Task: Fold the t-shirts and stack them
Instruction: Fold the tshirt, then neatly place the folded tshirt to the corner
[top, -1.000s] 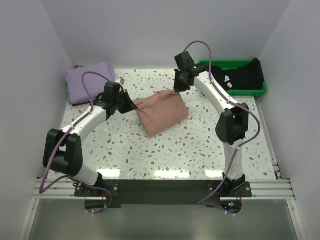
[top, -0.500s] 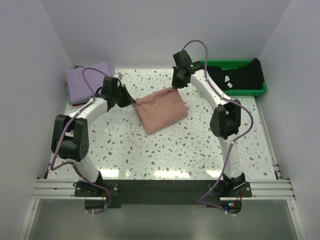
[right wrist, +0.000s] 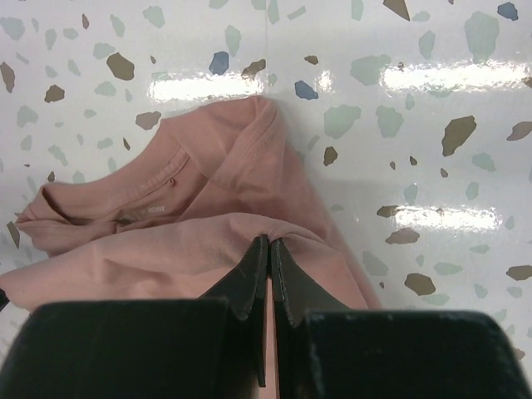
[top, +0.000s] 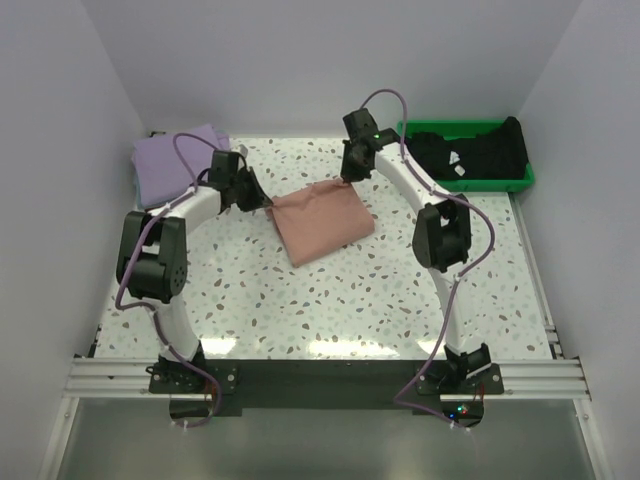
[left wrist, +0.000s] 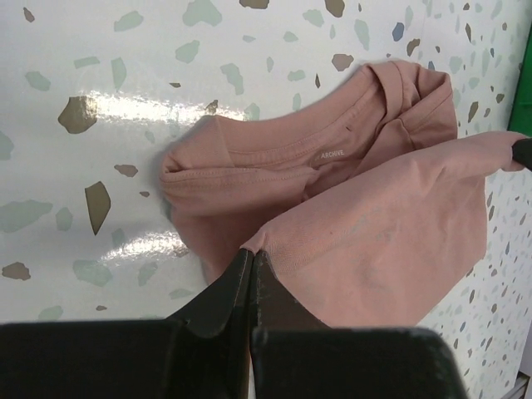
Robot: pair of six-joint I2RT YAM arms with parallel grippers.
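The salmon-pink t-shirt (top: 322, 220) lies partly folded in the middle of the table, its far edge lifted. My left gripper (top: 268, 203) is shut on its far left corner; the left wrist view shows the pinched fold (left wrist: 253, 248) above the collar (left wrist: 332, 154). My right gripper (top: 346, 180) is shut on the far right corner, seen in the right wrist view (right wrist: 268, 239) over the lower layer (right wrist: 208, 187). The lavender t-shirt (top: 172, 165) lies folded at the far left. The black t-shirt (top: 470, 155) sits crumpled in the tray.
A green plastic tray (top: 527, 178) stands at the far right corner. White walls close in the speckled table (top: 330, 300) at left, back and right.
Both grippers have carried the pink shirt's held edge farther toward the back of the table, and both arms have stretched out more.
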